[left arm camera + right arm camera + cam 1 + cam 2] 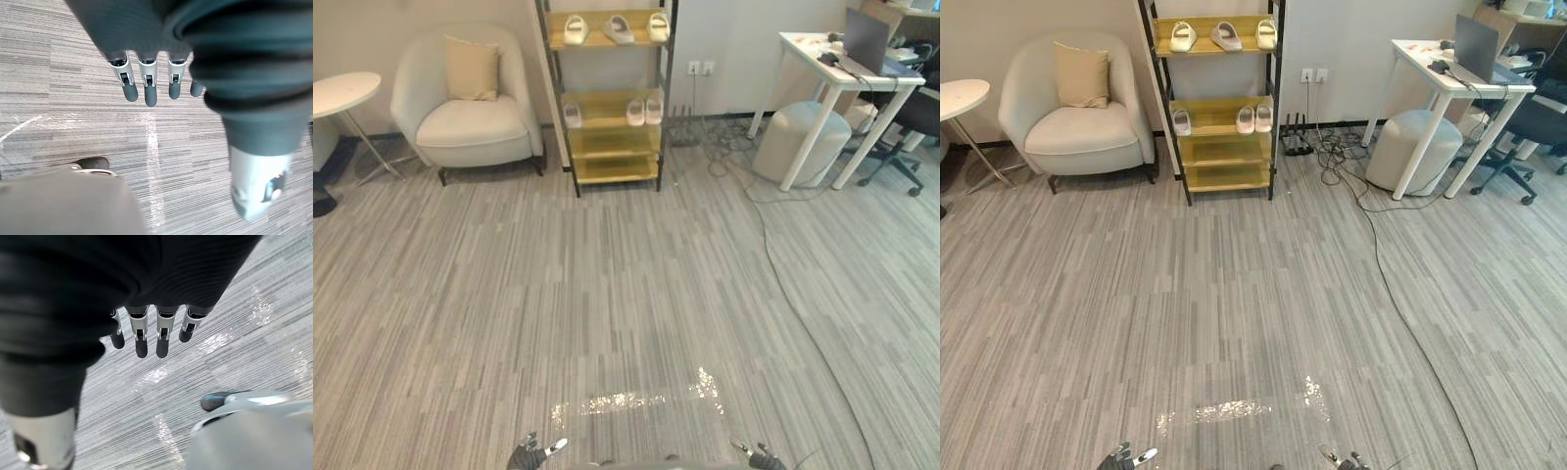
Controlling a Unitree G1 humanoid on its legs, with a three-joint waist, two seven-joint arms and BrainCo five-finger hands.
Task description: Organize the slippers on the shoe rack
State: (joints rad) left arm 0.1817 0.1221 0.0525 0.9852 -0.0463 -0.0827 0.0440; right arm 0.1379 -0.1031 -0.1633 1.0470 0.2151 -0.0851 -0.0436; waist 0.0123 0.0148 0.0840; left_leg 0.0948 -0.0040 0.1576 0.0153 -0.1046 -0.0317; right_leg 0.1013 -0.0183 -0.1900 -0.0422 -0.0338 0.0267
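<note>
**Slippers on the rack, both hands hanging loose**

A grey striped floor [607, 294] stretched from the robot to the far wall. Against that wall, on the left, stood a cream armchair [470, 113] with a beige cushion [473, 69] propped upright against its back. On the right stood a white desk [803, 44] with a pale round pouf [800, 137] beside its legs. The shoe rack [612, 145], a dark frame with yellow wooden shelves, stood between the armchair and the desk, just beside the armchair. A white round side table [342, 90] stood at the far left, and a dark office chair [922, 110] at the far right. A laptop [869, 41] sat open on the desk.

The pale slippers [619, 29] all lay on the rack, well apart from the robot. Three were spread along the top shelf [597, 42]: one at the left, one near the middle lying at an angle, and one at the right. Three more lay on the second shelf [602, 106], one alone at the left end and two close together at the right end.

The left hand [146, 78] hung over the floor with its fingers straight, slightly apart and holding nothing. The right hand [149, 335] hung the same way, loose and unclenched.
</note>
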